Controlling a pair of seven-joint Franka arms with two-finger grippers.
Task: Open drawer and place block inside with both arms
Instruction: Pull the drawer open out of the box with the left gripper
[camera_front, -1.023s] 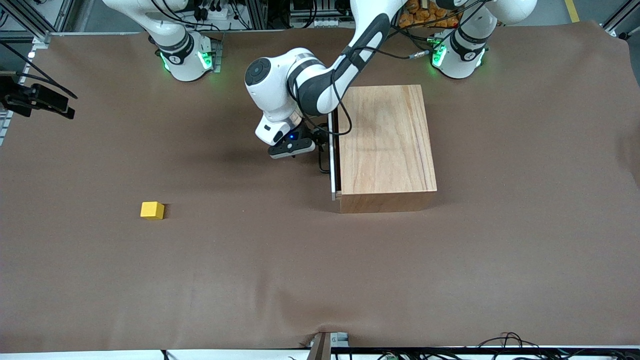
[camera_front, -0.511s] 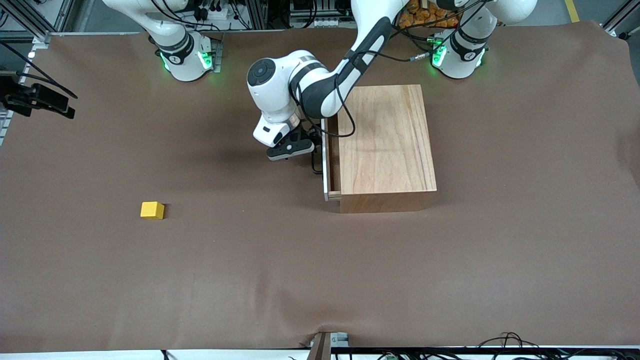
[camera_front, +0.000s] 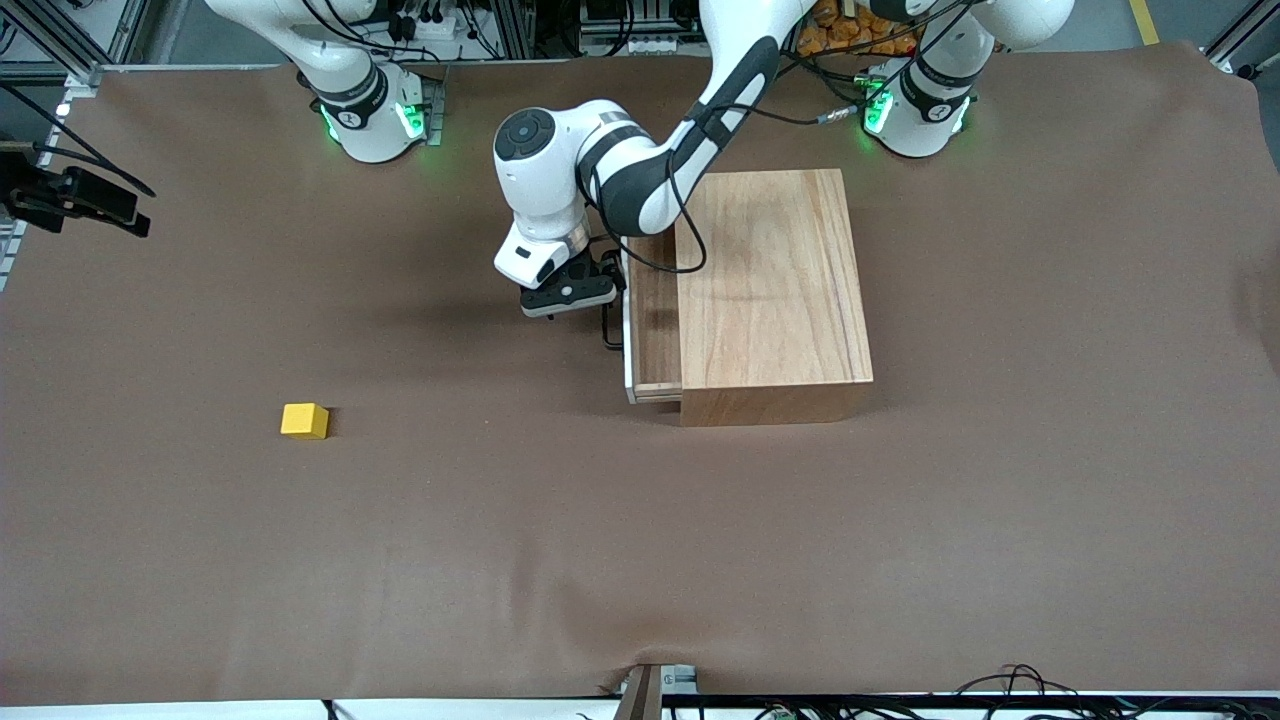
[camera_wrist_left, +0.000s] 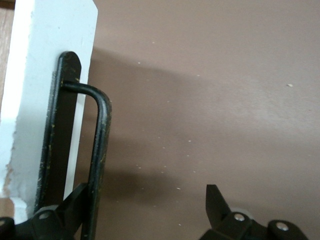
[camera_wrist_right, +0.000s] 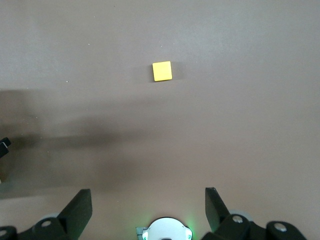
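Observation:
The wooden box (camera_front: 770, 290) stands near the left arm's base, and its drawer (camera_front: 652, 320) is pulled partly out toward the right arm's end of the table. My left gripper (camera_front: 600, 300) is at the black handle (camera_front: 606, 330). In the left wrist view the left gripper (camera_wrist_left: 145, 205) is open, and the handle bar (camera_wrist_left: 100, 145) runs just inside one finger (camera_wrist_left: 75, 202), in front of the white front panel (camera_wrist_left: 45, 75). The yellow block (camera_front: 304, 420) lies alone on the cloth. My right gripper (camera_wrist_right: 147, 205) hangs open high over the table, with the block (camera_wrist_right: 162, 71) in its view.
A brown cloth (camera_front: 640, 560) covers the table. My black right gripper (camera_front: 75, 200) juts in at the right arm's end. Cables (camera_front: 1010, 682) lie along the edge nearest the front camera. The right arm's base (camera_front: 370, 115) stands at the table's robot edge.
The drawer has slid out of the box toward the right arm's end of the table, and the left gripper has moved the same way with the handle. The block has not moved.

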